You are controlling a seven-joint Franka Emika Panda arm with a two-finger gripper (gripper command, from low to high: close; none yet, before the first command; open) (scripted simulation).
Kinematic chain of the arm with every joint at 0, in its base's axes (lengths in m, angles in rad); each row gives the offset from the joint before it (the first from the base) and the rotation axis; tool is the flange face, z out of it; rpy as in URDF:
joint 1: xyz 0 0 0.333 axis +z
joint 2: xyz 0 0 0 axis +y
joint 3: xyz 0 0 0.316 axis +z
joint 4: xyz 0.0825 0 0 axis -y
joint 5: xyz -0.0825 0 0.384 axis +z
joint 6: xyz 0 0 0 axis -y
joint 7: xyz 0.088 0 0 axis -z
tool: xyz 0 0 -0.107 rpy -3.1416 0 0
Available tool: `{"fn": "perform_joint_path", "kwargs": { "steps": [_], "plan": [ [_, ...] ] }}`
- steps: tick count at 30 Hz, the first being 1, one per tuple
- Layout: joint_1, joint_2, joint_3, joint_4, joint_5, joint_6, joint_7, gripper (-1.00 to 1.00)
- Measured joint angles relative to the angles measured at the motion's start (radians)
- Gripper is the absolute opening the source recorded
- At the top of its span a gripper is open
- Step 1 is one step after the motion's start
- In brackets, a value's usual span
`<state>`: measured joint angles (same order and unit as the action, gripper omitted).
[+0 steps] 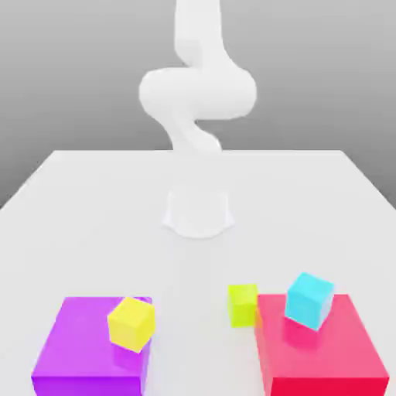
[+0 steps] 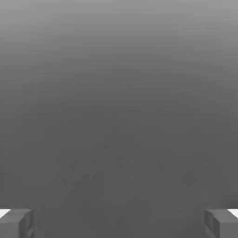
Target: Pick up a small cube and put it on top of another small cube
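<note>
Sweeping across the exterior view from its left: a big purple block point(image 1: 89, 356) sits at the near corner of the white bench point(image 1: 93, 224), and perched on its top, tilted on a corner, is a golden-yellow cube point(image 1: 131, 322). Moving toward the middle, there's the small cube point(image 1: 242, 303), plain lime yellow-green, standing flat on the bench and just beside the red block point(image 1: 321, 363) on the exterior view's right. On top of that red block rides a cyan cube point(image 1: 309, 300), also cocked at an angle. The arm point(image 1: 197, 93) rises behind all this, folded up high over its base point(image 1: 199, 213), well apart from every cube. So the relation that counts: the lime cube lies nearer the camera than the base and a little toward the exterior view's right, low on the bench, and my read is the hand must travel out and down to reach it. The hand view adds what the exterior cannot: the gripper point(image 2: 119, 223) is spread wide, its two grey fingertips point(image 2: 16, 222) at opposite edges, nothing between them, only plain grey ahead.
</note>
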<state>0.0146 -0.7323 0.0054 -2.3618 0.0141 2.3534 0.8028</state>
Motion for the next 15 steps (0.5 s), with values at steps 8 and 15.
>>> {"fn": "perform_joint_path", "kwargs": {
  "steps": [8,15],
  "plan": [
    [0.056,0.262,0.038,-0.228,0.043,0.202,0.017,0.00],
    [0.098,0.516,0.096,-0.440,0.053,0.394,0.057,0.00]
  ]
}}
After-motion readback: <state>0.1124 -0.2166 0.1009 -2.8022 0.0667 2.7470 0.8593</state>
